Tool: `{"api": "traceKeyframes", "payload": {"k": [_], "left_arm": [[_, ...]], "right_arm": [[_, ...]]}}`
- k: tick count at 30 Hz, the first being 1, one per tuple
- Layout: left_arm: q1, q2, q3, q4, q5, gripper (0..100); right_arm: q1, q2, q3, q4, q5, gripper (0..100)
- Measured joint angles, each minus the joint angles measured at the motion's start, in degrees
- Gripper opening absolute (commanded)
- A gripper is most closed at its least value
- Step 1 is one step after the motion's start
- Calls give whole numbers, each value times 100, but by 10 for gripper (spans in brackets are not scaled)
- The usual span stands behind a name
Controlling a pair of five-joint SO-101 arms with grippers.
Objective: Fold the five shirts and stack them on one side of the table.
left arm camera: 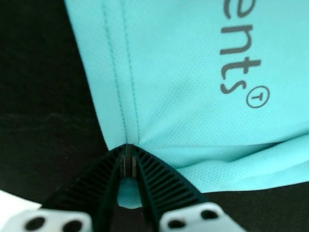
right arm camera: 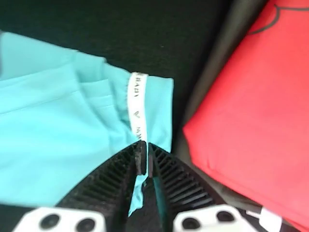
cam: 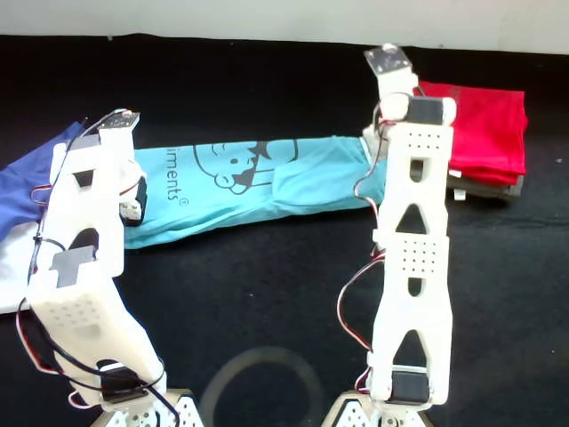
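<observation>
Teal shirt (cam: 258, 182), folded into a long narrow band, lies across the middle of the black table (cam: 267, 294). Its long axis runs from side to side in the high view, tilted slightly so that the right end sits farther from the arms. The stitched hem end points to the left arm and the end with the white neck label (right arm camera: 136, 104) points to the right arm. A dark printed graphic faces up on the left half.

Left gripper (left arm camera: 128, 162): jaws closed to a pinch on the hem edge, holding a fold of the teal fabric. Right gripper (right arm camera: 142, 157): jaws likewise pinched together on the labelled edge.

Just beside the right end lies one folded red shirt (cam: 480, 133), resting on one grey shirt (cam: 489, 189). Past the left end lie one blue shirt (cam: 27, 182) and one white shirt (cam: 11, 267), both partly hidden by the left arm. Five shirts in all.
</observation>
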Motion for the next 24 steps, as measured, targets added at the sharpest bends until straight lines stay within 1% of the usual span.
{"api": "traceKeyframes", "payload": {"k": [4,7,8,10,13,14,18,24], "left_arm": [[167,-176,0,123,62,11],[255,-440,-97,519,475,27],[299,-563,-220,730,589,51],[316,-800,-536,1037,756,132],[202,-949,-914,1222,862,252],[132,-949,-985,1231,879,263],[-176,-484,-1257,985,897,249],[-343,985,-2136,923,905,248]], "right_arm": [[-35,-659,-9,62,0,31],[-26,-1152,211,79,0,62],[-26,-1336,378,79,0,67],[-35,-1758,853,79,0,67],[-53,-2549,1767,79,0,67],[-53,-2848,2110,79,0,67],[-53,-4185,3596,79,0,67],[-53,-6259,5723,79,0,67]]}}
